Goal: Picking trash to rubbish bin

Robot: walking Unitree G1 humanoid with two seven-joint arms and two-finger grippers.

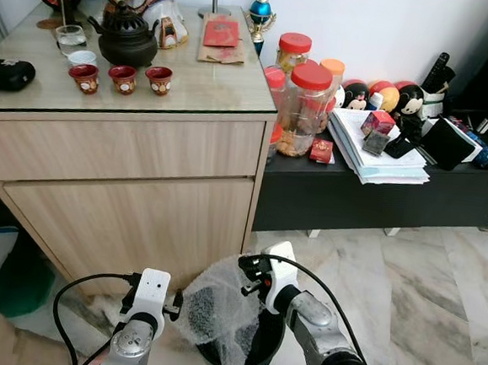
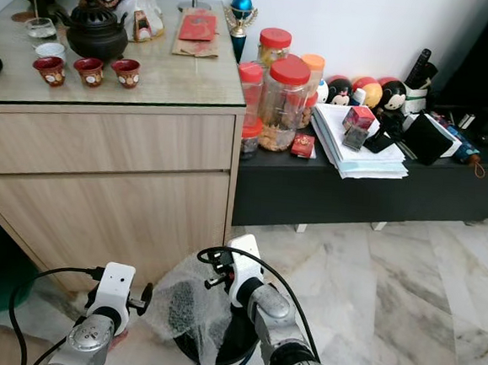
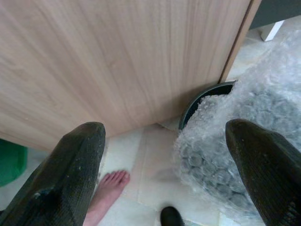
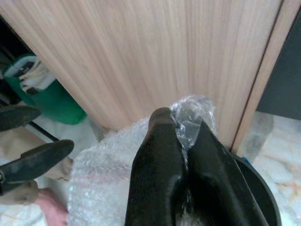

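Note:
A crumpled sheet of clear bubble wrap (image 1: pixel 217 309) hangs over a round black rubbish bin (image 1: pixel 258 346) on the floor in front of the wooden cabinet. My right gripper (image 4: pixel 186 136) is shut on the wrap's top edge, just above the bin's rim (image 4: pixel 256 186). To the wrap's left, my left gripper (image 3: pixel 164 141) is open with nothing between its fingers. One finger (image 3: pixel 261 165) is close to the wrap (image 3: pixel 235 141); I cannot tell whether it touches. The wrap hides most of the bin's inside.
The wooden cabinet (image 1: pixel 125 190) stands right behind the bin, with a low black bench (image 1: pixel 378 197) to its right. A green container (image 1: pixel 8 282) sits at the left. A person's bare foot (image 3: pixel 110 186) rests on the marble floor near my left gripper.

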